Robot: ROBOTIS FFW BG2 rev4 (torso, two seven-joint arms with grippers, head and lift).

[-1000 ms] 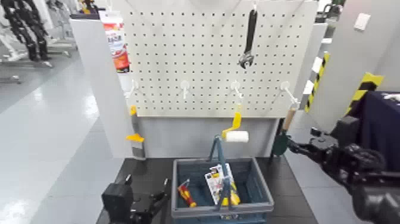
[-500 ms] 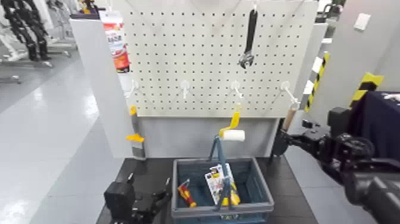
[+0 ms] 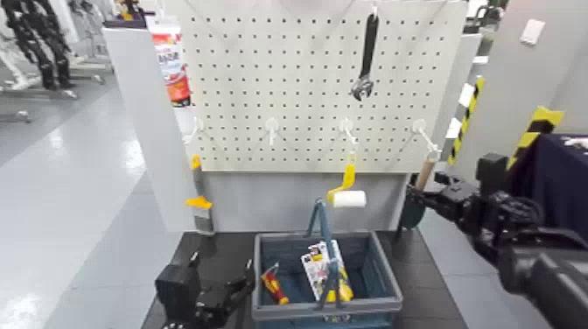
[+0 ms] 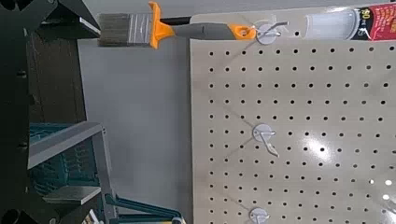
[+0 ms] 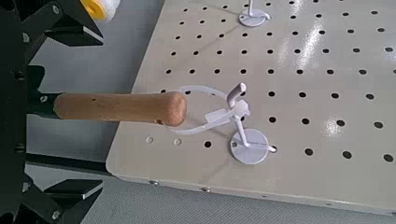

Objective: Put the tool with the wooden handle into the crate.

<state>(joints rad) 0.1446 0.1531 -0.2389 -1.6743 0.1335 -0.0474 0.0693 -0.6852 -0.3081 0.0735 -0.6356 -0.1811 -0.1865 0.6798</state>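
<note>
The tool with the wooden handle (image 3: 423, 178) hangs at the lower right corner of the pegboard (image 3: 289, 96), its tan handle looped by a white cord onto a white hook (image 5: 245, 140) and its dark green blade pointing down beside the board's right edge. The right gripper (image 3: 418, 203) reaches in from the right at the level of the blade. In the right wrist view the handle (image 5: 117, 106) runs back between the dark fingers (image 5: 51, 28), which sit spread on either side of it, so the gripper looks released rather than clenched on the tool. The crate (image 3: 385, 302) sits on the dark counter (image 3: 214, 254) below the board, near its front edge, already holding a few small items. The left gripper (image 3: 229, 293) rests low at the counter's left front, beside the crate; it is released, not clenched. A yellow-handled paint roller (image 3: 345, 191) and a black wrench (image 3: 367, 54) hang on the board.
</note>
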